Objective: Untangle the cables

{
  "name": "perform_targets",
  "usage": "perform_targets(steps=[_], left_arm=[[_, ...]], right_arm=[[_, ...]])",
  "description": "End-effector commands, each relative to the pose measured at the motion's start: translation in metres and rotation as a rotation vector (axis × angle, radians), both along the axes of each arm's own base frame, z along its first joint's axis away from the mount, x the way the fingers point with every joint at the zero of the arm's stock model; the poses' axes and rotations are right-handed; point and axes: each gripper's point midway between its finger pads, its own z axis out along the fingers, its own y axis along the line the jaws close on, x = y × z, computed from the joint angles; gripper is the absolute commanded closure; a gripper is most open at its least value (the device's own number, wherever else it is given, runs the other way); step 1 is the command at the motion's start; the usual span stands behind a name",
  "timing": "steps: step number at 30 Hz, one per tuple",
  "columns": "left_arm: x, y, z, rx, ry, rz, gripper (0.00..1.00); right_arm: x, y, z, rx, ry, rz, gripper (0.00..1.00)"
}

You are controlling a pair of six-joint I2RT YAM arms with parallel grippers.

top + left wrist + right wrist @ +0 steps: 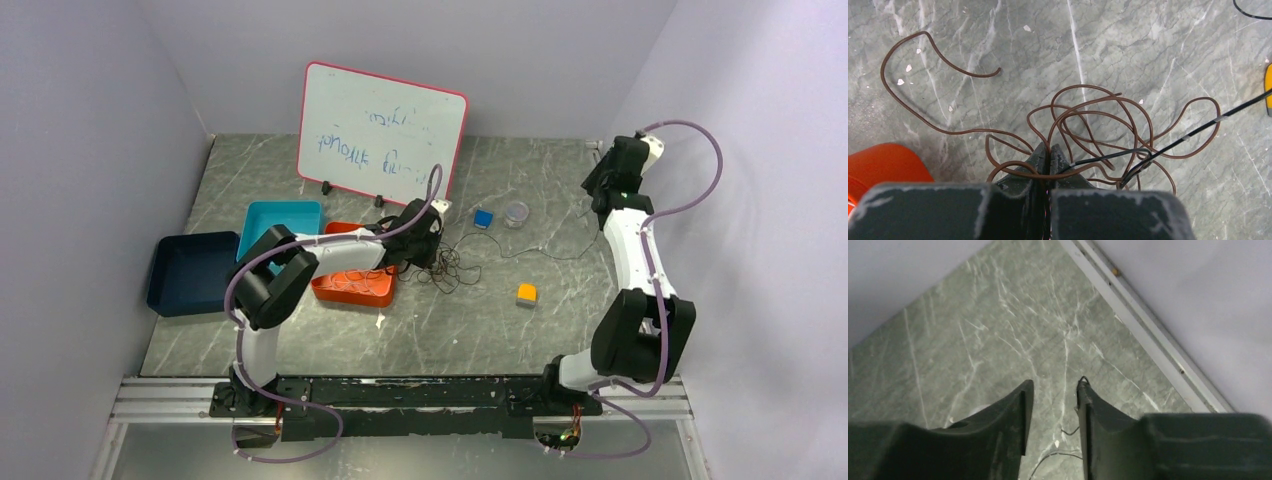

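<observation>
Jaws: left gripper pressed together amid brown cable loops, right gripper spread, empty | black cable is best drawn out slowly while the tangle is pinned

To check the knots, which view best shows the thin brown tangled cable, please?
The left wrist view: the thin brown cable fills it, every loop distinct. The top view shows only a dark scribble; the right wrist view shows no brown loops.
</observation>
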Motion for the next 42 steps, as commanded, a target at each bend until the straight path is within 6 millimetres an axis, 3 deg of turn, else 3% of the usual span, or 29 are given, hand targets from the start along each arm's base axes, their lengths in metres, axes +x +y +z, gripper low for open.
perform_targets(steps=[1,3,9,15,18,23,27,31,33,37,42], left_arm=[[0.003,0.003,-0.008,0.047,0.021,0.002,0.93],[0.003,0.002,-0.011,0.045,0.031,0.004,0.93],[0.002,0.0,-0.014,0.045,0.043,0.004,0.93],[0.005,0.001,-0.016,0.059,0.041,0.014,0.93],[0.006,0.003,-0.017,0.068,0.038,0.024,0.93],[0.007,0.002,-0.019,0.062,0.046,0.034,0.93],[0.004,0.0,-0.02,0.046,0.056,0.032,0.93],[0.004,0.001,-0.021,0.054,0.052,0.033,0.93],[0.004,0.001,-0.022,0.054,0.051,0.026,0.93],[0.007,-0.001,-0.023,0.062,0.048,0.015,0.93],[0.008,-0.003,-0.024,0.059,0.046,0.019,0.93]], right_arm=[[0.001,0.006,0.005,0.082,-0.079,0.008,0.49],[-0.007,0.004,0.008,0.069,-0.088,-0.008,0.36],[-0.031,0.003,0.022,0.048,-0.127,-0.042,0.14],[-0.052,0.004,0.045,0.028,-0.152,-0.055,0.11],[-0.061,0.015,0.057,0.045,-0.171,-0.003,0.11],[-0.066,0.03,0.055,0.052,-0.118,0.096,0.11],[-0.047,0.067,0.023,0.189,0.026,0.3,0.08],[-0.042,0.085,0.034,0.273,-0.101,0.34,0.09],[-0.043,0.104,0.034,0.295,-0.096,0.425,0.1],[-0.06,0.162,0.014,0.276,0.012,0.675,0.11],[-0.103,0.233,-0.018,0.239,0.114,0.97,0.11]])
